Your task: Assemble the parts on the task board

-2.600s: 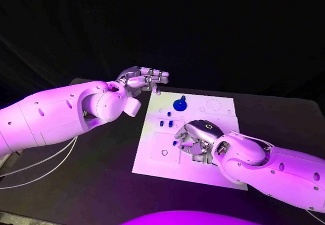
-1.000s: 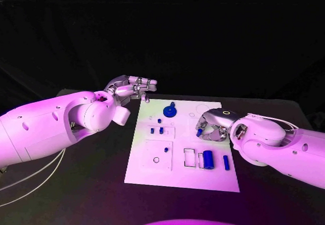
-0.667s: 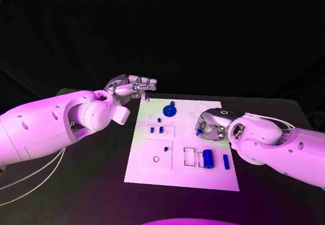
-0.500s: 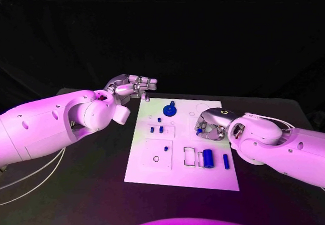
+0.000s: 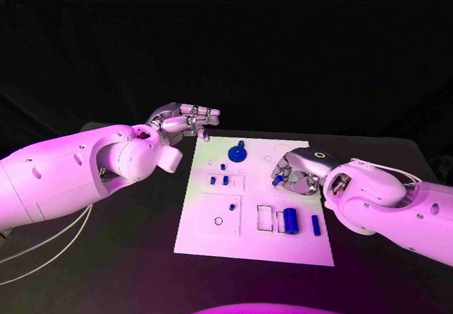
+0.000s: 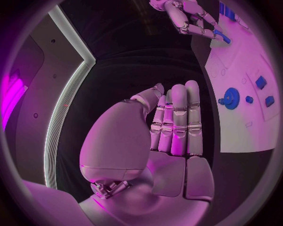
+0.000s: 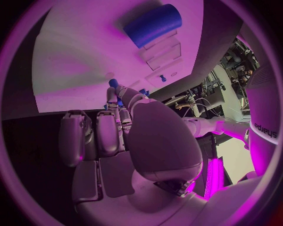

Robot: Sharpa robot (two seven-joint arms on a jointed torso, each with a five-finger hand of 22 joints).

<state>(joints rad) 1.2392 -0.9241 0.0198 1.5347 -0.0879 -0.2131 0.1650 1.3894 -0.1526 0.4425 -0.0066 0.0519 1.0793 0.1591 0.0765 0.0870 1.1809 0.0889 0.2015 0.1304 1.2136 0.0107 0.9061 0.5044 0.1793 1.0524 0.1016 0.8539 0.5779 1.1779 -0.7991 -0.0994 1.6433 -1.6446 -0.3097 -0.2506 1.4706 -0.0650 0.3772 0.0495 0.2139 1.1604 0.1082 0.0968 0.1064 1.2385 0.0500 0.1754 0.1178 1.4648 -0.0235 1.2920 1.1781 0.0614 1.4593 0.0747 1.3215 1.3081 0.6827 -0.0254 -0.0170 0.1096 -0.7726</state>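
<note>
The white task board point(image 5: 211, 233) lies mid-table. My right hand point(image 5: 297, 174) hovers over the board's right side and pinches a small blue peg point(image 5: 277, 181) between thumb and fingertip; the peg point(image 7: 112, 84) also sits at the fingertips in the right wrist view. A blue gear point(image 5: 237, 154) stands near the far edge, with small blue pegs point(image 5: 225, 178) below it. A blue cylinder point(image 5: 289, 220) and a thin blue pin point(image 5: 314, 225) lie at the near right. My left hand point(image 5: 191, 119) hangs off the board's far left corner, fingers point(image 6: 177, 122) straight, side by side, holding nothing.
The black table point(image 5: 131, 271) surrounds the board. An empty rectangular slot point(image 5: 264, 218) lies beside the cylinder and a small ring hole point(image 5: 219, 221) at the near left. In the left wrist view the gear point(image 6: 230, 98) and my right hand point(image 6: 188, 19) appear.
My right hand has left the near slots, uncovering the cylinder and pin, and now holds the small peg over the board's right side, edging slightly farther. The left hand has barely moved.
</note>
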